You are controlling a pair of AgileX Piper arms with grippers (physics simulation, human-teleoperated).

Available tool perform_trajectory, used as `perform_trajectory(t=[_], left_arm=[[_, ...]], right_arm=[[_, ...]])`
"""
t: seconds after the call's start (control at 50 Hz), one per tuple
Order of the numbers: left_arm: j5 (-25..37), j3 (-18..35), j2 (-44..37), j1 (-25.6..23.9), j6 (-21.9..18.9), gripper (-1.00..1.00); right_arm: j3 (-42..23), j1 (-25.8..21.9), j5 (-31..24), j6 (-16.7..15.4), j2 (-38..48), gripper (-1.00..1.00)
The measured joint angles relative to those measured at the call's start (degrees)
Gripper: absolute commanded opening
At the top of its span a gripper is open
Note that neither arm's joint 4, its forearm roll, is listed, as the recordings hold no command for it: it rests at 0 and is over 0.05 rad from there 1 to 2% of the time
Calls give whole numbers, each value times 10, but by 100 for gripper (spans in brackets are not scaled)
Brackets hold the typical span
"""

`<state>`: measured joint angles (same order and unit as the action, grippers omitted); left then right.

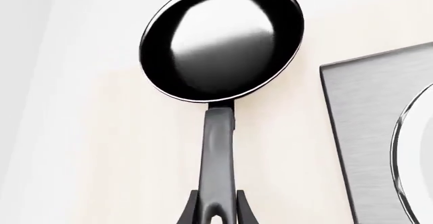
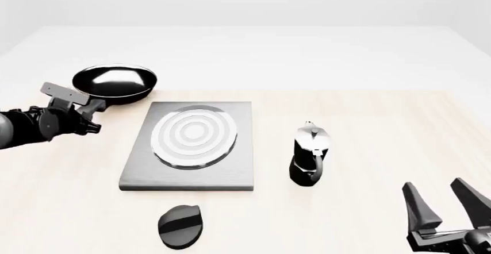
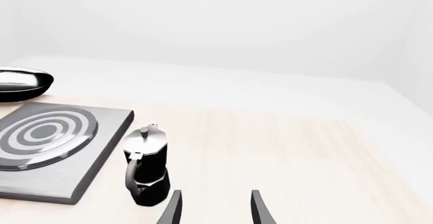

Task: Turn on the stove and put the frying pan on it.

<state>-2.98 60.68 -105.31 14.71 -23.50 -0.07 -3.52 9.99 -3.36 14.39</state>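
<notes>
Between left gripper (image 1: 216,215) fingers, frying pan (image 2: 115,83) handle is being clamped, its long axis running straight ahead to bowl. Stove (image 2: 192,146) is lying just rightward of pan, nearer left arm. Right gripper (image 2: 445,205) is being held apart, idle, well away from stove.

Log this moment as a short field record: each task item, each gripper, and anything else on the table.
frying pan: beyond the stove's far-left corner, off the burner
stove: flat at table centre, burner bare
left gripper: shut on the pan's handle end
right gripper: open, holding nothing, near right
moka pot: upright, right of the stove
knob: in front of the stove, untouched
</notes>
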Motion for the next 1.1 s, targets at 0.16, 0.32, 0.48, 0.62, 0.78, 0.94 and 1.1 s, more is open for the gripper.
perform_trajectory(t=[0.16,0.32,0.48,0.62,0.78,0.94,1.1], left_arm=[[5,-17,38,-7,4,-100],[8,-32,72,-14,1,-100],[13,-42,102,-21,-2,-100],[17,-51,129,-28,-3,-100],[19,-79,174,-47,-1,-100],[24,-119,230,-78,6,-100],[31,-162,294,-113,21,-100]], right_arm=[[-1,-2,-10,1,-13,100],[-3,-4,-19,1,-24,100],[-4,-6,-23,2,-29,100],[-5,-7,-26,3,-32,100],[-6,-7,-30,4,-37,100],[-9,-9,-36,4,-42,100],[-13,-10,-44,4,-47,100]])
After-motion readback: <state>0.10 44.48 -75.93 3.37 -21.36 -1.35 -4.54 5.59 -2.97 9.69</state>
